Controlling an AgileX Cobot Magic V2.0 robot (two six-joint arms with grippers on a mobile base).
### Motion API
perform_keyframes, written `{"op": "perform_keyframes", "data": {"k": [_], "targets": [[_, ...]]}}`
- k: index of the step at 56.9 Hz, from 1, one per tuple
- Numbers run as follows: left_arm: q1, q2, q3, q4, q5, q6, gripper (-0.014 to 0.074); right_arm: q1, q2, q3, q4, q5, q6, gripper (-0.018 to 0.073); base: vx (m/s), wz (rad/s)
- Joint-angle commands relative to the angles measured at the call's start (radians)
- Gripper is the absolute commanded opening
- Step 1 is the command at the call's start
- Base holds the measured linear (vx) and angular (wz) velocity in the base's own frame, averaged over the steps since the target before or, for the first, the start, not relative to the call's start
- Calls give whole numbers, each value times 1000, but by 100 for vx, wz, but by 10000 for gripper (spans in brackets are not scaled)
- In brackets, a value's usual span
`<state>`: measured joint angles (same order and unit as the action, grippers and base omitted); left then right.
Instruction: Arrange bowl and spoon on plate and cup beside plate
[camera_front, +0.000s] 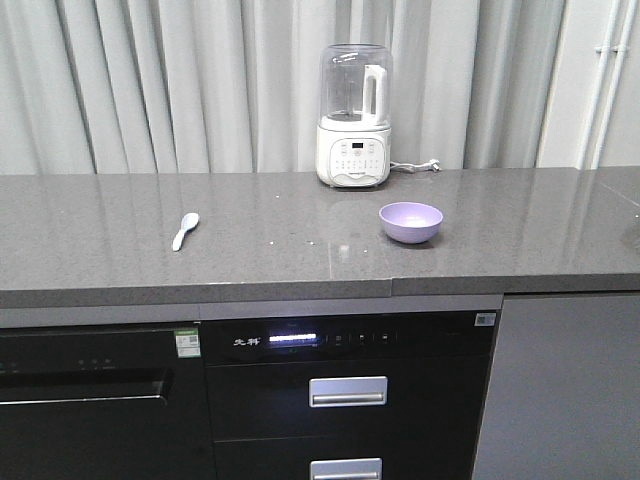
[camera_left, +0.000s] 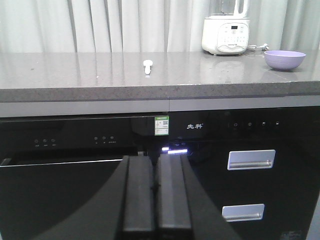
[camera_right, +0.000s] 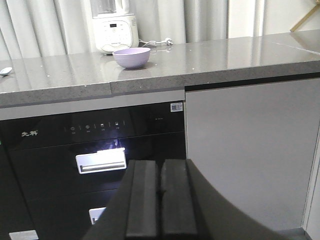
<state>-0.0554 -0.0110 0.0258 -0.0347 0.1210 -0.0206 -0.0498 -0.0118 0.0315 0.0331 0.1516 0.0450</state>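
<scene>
One bowl (camera_front: 411, 221), one spoon (camera_front: 185, 230), one blender (camera_front: 354, 115).

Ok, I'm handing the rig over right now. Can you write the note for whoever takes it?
left gripper: shut, empty, a little above counter level.
right gripper: shut, empty, also above counter level.
spoon: lying alone on the left part of the counter.
bowl: upright on the counter to the right, in front of the white blender, not touching it.
plate and cup: not in any view.
Done: nothing arranged yet.
Left: locate the plate, put bowl and spoon on it, and stand the cup beside it.
</scene>
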Motion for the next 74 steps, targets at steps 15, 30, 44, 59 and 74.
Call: {"op": "perform_keyframes", "data": {"k": [15,30,44,59,74], "targets": [[2,-6,-25,-10,-76,0,-3,-6,-3,3,-3,-84,-11,-8,23,6],[2,-6,-25,-10,-76,0,-3,-6,-3,3,-3,-83,-11,-8,36,2],[2,-6,-25,-10,-76,0,-3,-6,-3,3,-3,-83,-11,-8,42,-2],[2,-6,-25,-10,-76,0,-3,-6,-3,3,-3,-83,-11,-8,43,3],[2,-6,-25,-10,-76,0,-3,-6,-3,3,-3,-83,-11,-8,40,6]]}}
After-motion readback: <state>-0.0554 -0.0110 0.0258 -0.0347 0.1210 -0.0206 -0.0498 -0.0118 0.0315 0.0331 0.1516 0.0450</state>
